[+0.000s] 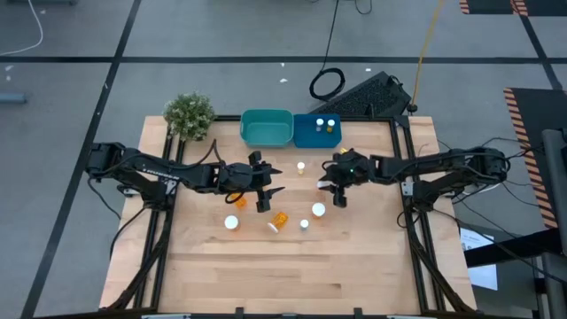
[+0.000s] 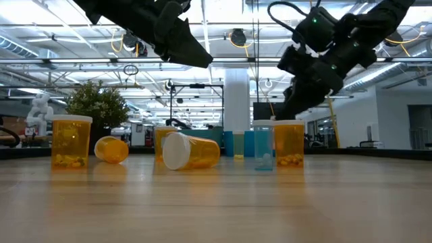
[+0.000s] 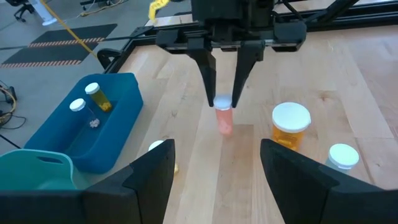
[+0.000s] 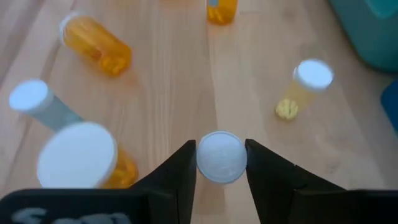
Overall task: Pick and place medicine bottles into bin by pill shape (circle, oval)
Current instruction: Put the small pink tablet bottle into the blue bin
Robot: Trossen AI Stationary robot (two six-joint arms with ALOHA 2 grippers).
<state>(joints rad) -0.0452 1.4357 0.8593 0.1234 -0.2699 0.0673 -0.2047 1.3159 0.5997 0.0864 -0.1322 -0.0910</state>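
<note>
Both arms are showing as matte black jointed links with black cables looping along them; the right arm is carrying faint white lettering and is glowing with a small green light

Plant (image 1: 189, 115), dark slab, cable coil (image 1: 326, 84).

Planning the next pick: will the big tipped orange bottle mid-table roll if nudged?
Probably: the tipped bottle is a round cylinder lying on the flat table. It looks light, small translucent plastic, so a nudge could send it far.
</note>
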